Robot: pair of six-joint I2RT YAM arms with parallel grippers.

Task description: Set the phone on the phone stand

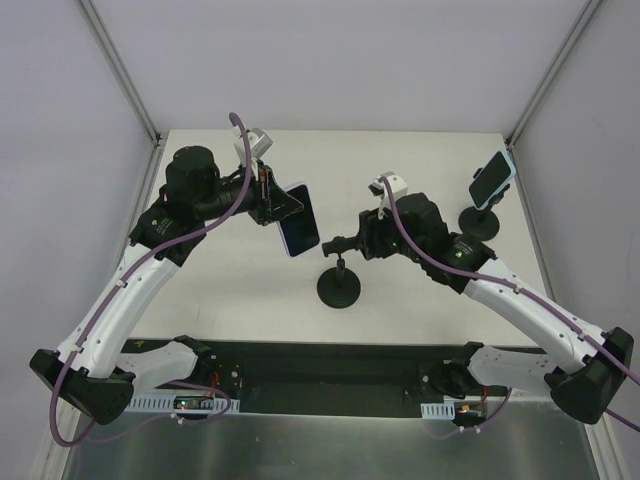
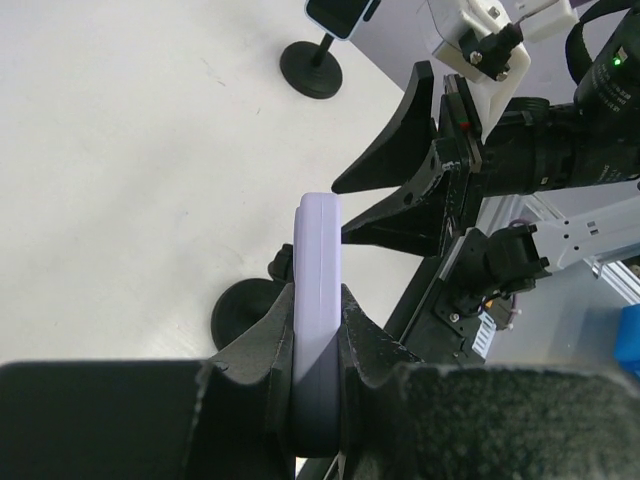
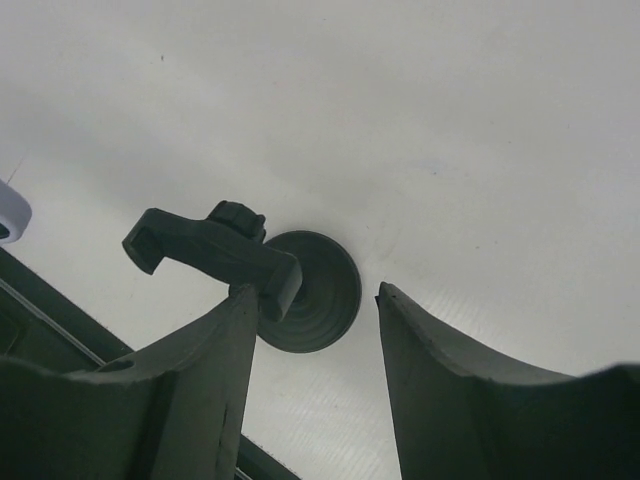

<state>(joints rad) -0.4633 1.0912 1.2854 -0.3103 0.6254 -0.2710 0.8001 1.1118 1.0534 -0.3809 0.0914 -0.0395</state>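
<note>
The left hand (image 1: 284, 204) pinches the phone (image 1: 299, 230) at one end, holding it in the air above the tabletop (image 1: 420, 150), left of centre. Just right of it and nearer stands the phone stand (image 1: 338, 287). The right hand (image 3: 318, 292) hangs over it with fingers spread, one fingertip at the cradle's neck — touching or not, I cannot tell. Far right, a second phone (image 1: 493, 180) rests on another stand (image 1: 482, 222).

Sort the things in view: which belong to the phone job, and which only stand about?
Job: phone, held in left claw; empty stand; right claw, open near it.
Standing about: second stand, carrying other phone.
</note>
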